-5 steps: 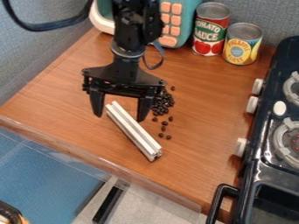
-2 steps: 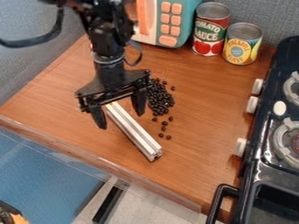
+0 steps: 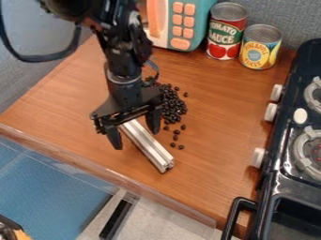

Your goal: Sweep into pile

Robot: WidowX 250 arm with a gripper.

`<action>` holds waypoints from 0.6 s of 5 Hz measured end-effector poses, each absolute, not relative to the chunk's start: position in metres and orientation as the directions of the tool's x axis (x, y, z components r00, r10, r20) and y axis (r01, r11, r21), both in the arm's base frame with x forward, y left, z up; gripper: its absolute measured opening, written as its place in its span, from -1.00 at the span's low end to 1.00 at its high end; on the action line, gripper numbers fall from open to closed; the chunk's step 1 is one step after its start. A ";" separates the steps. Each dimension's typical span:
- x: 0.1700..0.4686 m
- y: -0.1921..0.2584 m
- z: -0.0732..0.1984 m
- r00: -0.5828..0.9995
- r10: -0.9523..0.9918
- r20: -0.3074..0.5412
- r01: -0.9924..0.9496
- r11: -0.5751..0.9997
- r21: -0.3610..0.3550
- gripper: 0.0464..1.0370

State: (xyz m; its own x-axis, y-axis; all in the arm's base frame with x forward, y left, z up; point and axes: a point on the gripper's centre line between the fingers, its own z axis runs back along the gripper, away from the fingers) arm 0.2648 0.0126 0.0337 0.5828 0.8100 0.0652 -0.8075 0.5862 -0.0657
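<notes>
Beans [image 3: 172, 106] lie heaped on the counter [image 3: 213, 117], beyond the bar's upper end and to its right, with a few strays trailing down along the bar's right side and a couple more at the far edge of the heap. The bar [image 3: 149, 146] itself lies at a slant, its upper end running in under the gripper [image 3: 135, 137]. That gripper hangs over the bar's upper end, its fingers well apart, one to each side, not closed on the bar; whether either one touches it, I can't tell. The heap is beside the gripper, on the far right side of the bar's upper end, and the finger to the bar's right stands between the bar and the heap. The arm [image 3: 122, 61] rises beyond the bar and covers part of the heap's far left edge. Farther beyond the bar are the toy oven [image 3: 193, 23] and, to the right of that, the red can [image 3: 226, 33] and the yellow can [image 3: 259, 48]. The stove [image 3: 289, 176] is well off to the bar's right
</notes>
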 end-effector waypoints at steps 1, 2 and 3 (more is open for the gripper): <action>0.266 0.010 0.027 0.575 0.816 0.061 -0.813 0.578 -0.065 0.93; 0.268 0.007 0.027 0.574 0.816 0.069 -0.813 0.578 -0.067 0.93; 0.269 0.007 0.024 0.578 0.813 0.070 -0.812 0.581 -0.058 0.83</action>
State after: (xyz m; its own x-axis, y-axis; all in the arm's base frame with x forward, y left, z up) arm 0.2687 0.0068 0.0236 0.5777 0.8133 0.0697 -0.8116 0.5814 -0.0575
